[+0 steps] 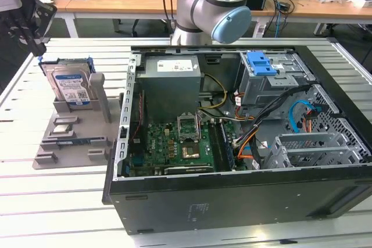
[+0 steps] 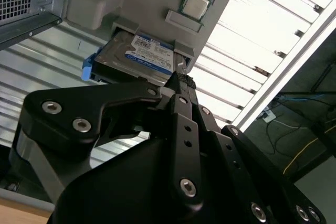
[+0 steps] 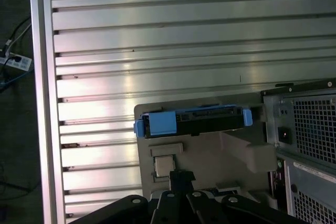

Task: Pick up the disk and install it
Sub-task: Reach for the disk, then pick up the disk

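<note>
The disk (image 1: 71,85) is pictured standing on edge in a slot of the grey holder (image 1: 67,149), which is set on the slatted table (image 1: 58,213) at the exterior view's left of the opened computer case (image 1: 232,201). The gripper (image 1: 28,27) is poised higher up and apart from the disk, with its fingers (image 2: 182,85) pressed together and nothing caught between them. In the second wrist view, the labelled face is seen past the closed fingertips, untouched, and a small silver chip (image 2: 195,4) is seated farther along the holder.
</note>
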You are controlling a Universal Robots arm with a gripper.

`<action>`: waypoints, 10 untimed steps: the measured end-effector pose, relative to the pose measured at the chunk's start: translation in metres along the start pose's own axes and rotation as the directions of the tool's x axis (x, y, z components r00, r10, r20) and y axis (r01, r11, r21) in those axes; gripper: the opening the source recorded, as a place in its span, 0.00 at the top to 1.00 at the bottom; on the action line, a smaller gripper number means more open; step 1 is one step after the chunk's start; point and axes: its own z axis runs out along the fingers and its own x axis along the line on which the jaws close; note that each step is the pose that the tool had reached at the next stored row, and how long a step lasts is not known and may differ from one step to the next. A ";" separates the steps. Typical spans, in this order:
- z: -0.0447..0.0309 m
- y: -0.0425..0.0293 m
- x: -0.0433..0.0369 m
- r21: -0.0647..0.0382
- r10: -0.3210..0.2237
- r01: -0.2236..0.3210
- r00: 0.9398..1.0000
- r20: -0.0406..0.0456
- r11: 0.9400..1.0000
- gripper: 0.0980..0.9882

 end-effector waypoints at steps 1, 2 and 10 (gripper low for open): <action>0.0000 0.0000 0.0000 0.000 0.000 0.000 1.000 0.000 1.000 0.99; 0.0000 0.0000 0.0000 0.000 0.000 0.000 1.000 0.000 1.000 0.99; 0.0000 0.0000 0.0003 0.000 0.000 0.000 1.000 0.000 1.000 0.99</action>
